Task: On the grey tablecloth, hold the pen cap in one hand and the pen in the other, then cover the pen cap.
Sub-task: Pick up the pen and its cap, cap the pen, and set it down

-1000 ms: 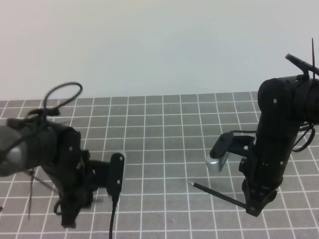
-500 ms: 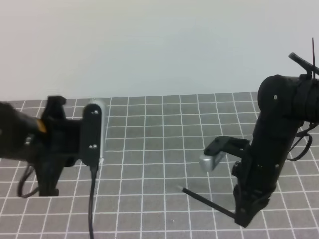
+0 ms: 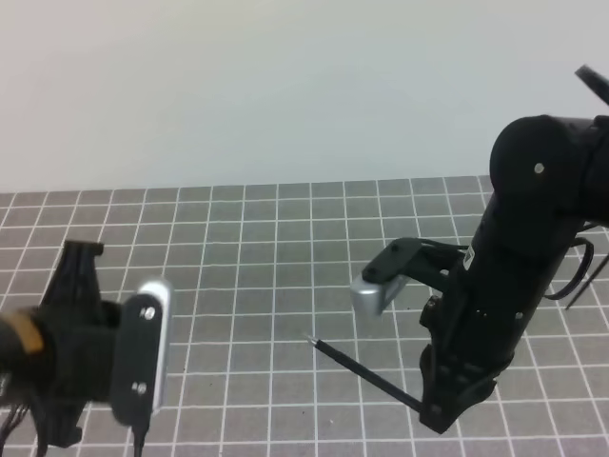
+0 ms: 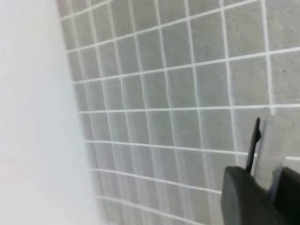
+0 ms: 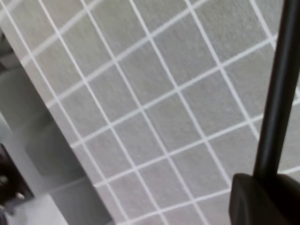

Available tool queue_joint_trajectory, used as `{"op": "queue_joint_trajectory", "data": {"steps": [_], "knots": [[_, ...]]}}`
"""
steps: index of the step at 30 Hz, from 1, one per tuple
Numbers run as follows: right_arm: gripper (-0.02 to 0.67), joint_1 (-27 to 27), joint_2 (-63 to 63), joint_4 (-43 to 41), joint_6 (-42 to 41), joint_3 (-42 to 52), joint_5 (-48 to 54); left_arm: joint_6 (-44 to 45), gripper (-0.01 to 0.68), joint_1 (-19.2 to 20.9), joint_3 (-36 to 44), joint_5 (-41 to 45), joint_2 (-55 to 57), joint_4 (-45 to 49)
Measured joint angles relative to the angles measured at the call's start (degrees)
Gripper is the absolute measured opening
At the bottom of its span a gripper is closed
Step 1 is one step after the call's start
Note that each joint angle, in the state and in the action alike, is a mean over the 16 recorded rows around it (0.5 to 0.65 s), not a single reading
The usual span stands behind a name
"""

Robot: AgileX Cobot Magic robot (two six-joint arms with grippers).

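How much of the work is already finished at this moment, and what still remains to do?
Done: the right gripper is shut on the pen, which it holds above the grey tablecloth with the tip pointing left. In hand: the left gripper has a thin black piece at its fingers, perhaps the pen cap, but the view is too blurred to be sure. Left: bringing the two together and capping the pen.
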Motion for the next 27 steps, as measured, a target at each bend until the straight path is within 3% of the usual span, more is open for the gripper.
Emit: {"op": "queue_joint_trajectory", "data": {"steps": [12, 27], "knots": [[0.07, 8.4, -4.0, 0.8, 6.2, 0.0, 0.0, 0.2, 0.021, -1.7, 18.4, -26.3, -9.0, 4.0], [0.07, 16.2, -7.7, 2.1, 6.3, 0.1, 0.1, -5.4, 0.076, -10.7, 23.7, -32.8, -14.3, 8.3]]}}
